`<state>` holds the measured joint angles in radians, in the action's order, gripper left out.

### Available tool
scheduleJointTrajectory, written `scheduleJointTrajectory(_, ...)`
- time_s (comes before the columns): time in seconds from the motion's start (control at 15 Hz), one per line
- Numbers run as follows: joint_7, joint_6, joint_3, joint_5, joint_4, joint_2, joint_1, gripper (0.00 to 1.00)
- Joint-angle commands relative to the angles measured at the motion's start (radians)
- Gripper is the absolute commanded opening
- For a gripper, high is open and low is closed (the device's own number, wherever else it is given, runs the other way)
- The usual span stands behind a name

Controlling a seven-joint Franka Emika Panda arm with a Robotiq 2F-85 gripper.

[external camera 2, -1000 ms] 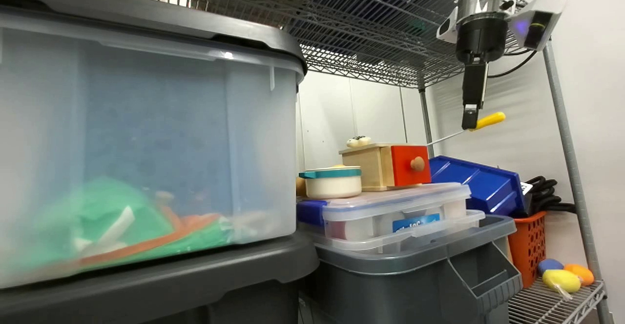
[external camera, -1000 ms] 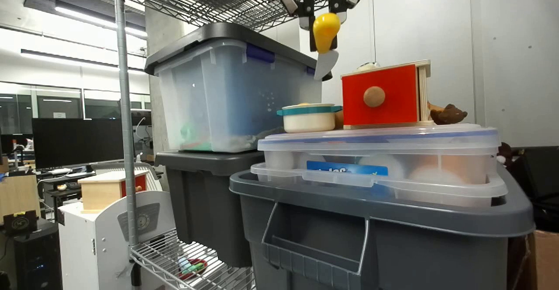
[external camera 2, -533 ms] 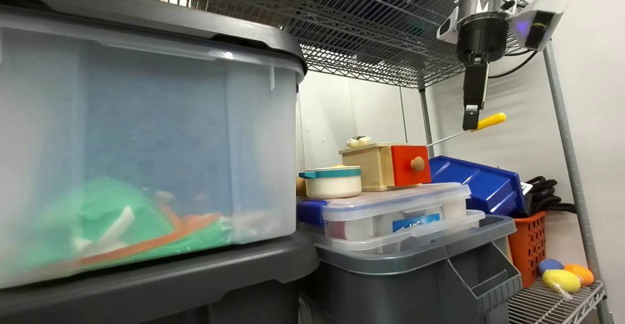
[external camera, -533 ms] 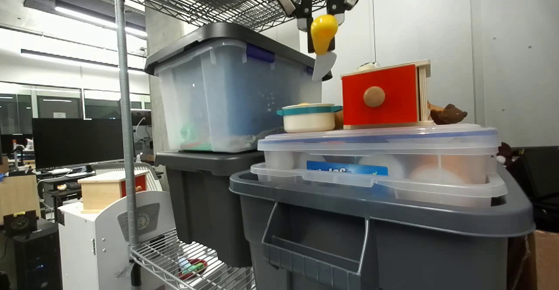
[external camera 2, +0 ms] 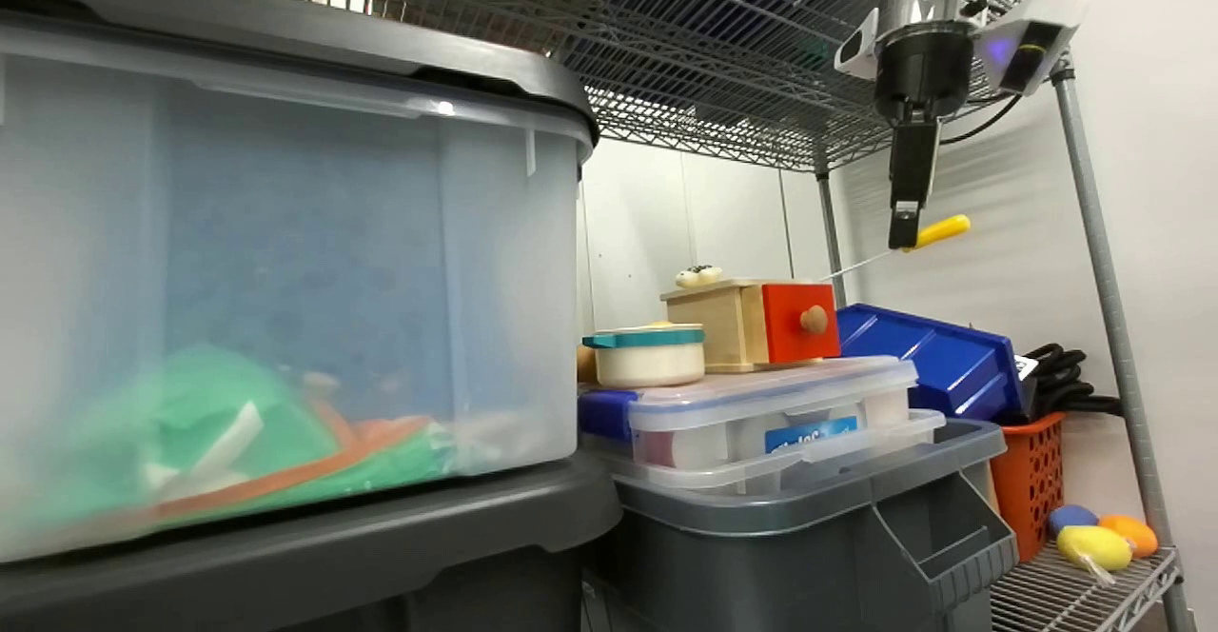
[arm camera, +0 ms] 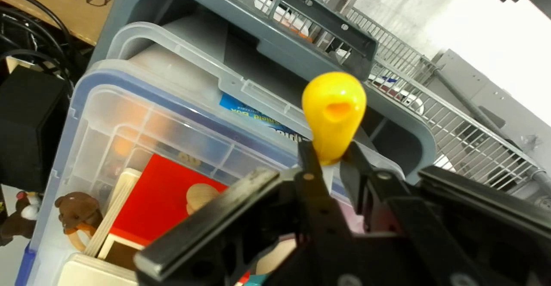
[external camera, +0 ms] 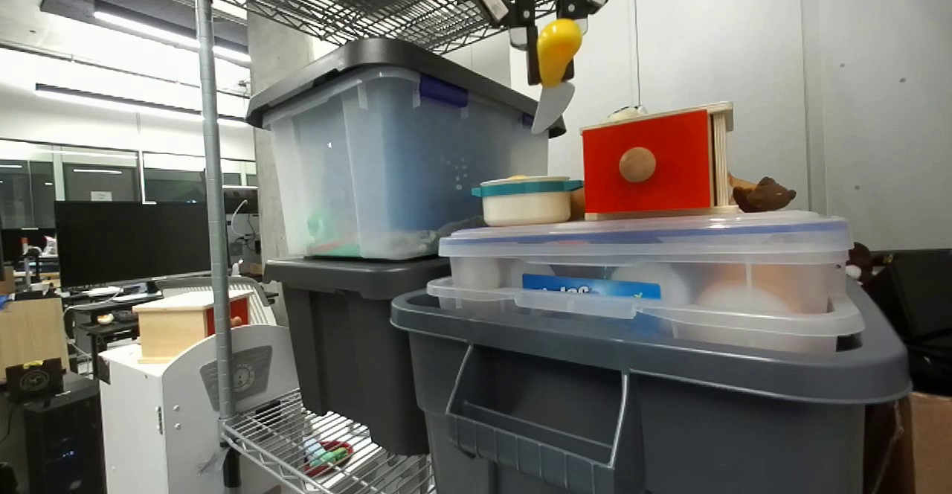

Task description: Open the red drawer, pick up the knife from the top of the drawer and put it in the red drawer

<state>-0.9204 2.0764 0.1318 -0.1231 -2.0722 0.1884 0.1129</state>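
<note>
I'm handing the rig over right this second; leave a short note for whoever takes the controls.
Gripper: jaws shut on the knife, holding it in the air, tilted, with the blade downward.
Red drawer: in the wooden box on the lidded clear tub; it looks partly pulled out, as the wrist view shows a gap behind its front.
Done: drawer opened at least partly, knife picked up.
Left: bring the knife over that gap, lower it in, release. Check the fit first; I can't tell whether the gap is wide enough.
</note>
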Motion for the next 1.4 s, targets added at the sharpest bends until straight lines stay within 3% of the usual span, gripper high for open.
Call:
scheduleJointTrajectory(0.0, -0.048, 0.01, 0.018, 0.022, 0.047, -0.034, -0.017, 0.05)
scheduleJointTrajectory(1.33, -0.069, 0.096, 0.004, -0.006, 0.025, -0.068, -0.034, 0.05)
